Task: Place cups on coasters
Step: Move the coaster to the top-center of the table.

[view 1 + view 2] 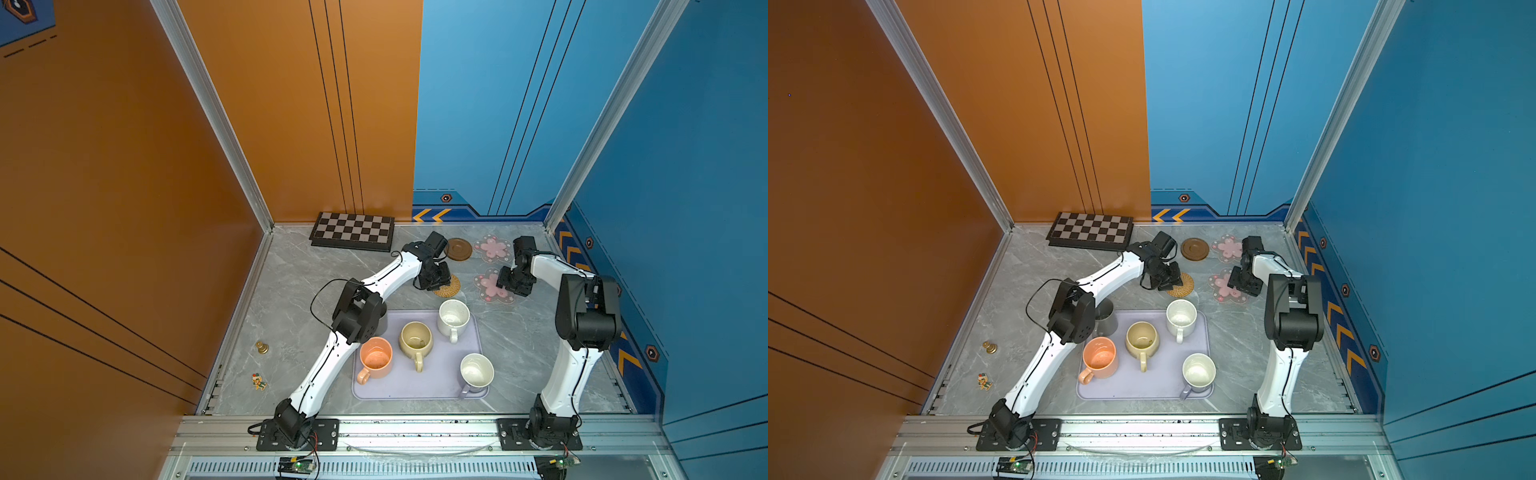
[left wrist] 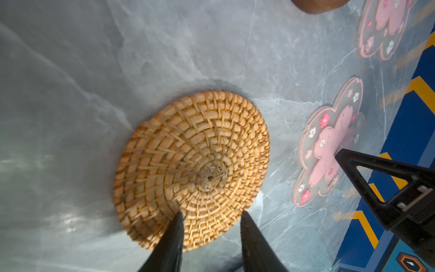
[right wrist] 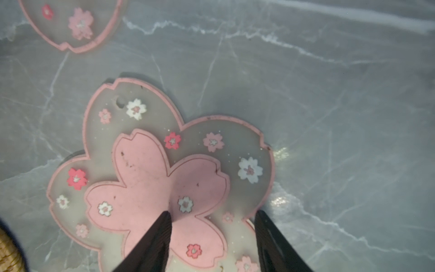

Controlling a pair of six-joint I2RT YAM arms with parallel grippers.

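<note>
The left wrist view showed the rattan mat (image 2: 193, 169) nearly whole, with the jaws narrowly parted over its rim and gripping nothing. In both top views the left gripper (image 1: 434, 281) covered much of that mat. The right wrist view showed the right gripper (image 3: 213, 213) half open above the near flower mat (image 3: 146, 179), one finger over the pink centre and one at the mat's edge.

The grey mug (image 1: 1105, 318) showed in a top view at the far left corner of the tray (image 1: 432, 384), mostly behind the left elbow. The orange mug (image 1: 376, 357), beige mug (image 1: 415, 337), speckled mug (image 1: 454, 318) and lavender mug (image 1: 477, 371) stood apart on the tray, the lavender mug at its near right corner.

The brown disc (image 1: 458, 249) and far flower mat (image 1: 493, 248) lay bare near the back wall. Bare table lay between the tray and the right arm.
</note>
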